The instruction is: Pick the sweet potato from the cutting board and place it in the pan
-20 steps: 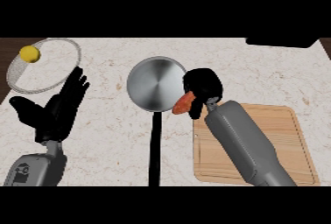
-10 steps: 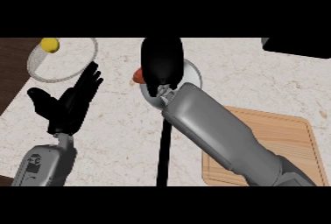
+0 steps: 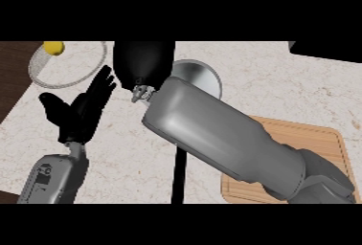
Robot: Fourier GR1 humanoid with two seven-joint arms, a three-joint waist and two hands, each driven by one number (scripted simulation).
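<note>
My right hand [image 3: 143,61] shows from the back as a dark mass over the left part of the steel pan [image 3: 201,78], with the grey forearm [image 3: 226,143] crossing the middle of the view. The sweet potato shows nowhere; the hand and wrist hide whatever lies under them. Only the pan's right rim and its black handle [image 3: 178,178] are visible. At the right, the wooden cutting board [image 3: 314,141] has no sweet potato on its visible part. My left hand [image 3: 76,111] rests open on the left, fingers up.
A round plate [image 3: 44,76] with a yellow lemon [image 3: 53,48] sits at the top left, close to the counter's dark left edge. A dark object occupies the top right corner [image 3: 325,49]. Pale marble counter lies between the pan and the board.
My right hand has moved from beside the pan to over it, further left and up. The orange sweet potato, seen at the hand before, is now hidden. The left hand stays put.
</note>
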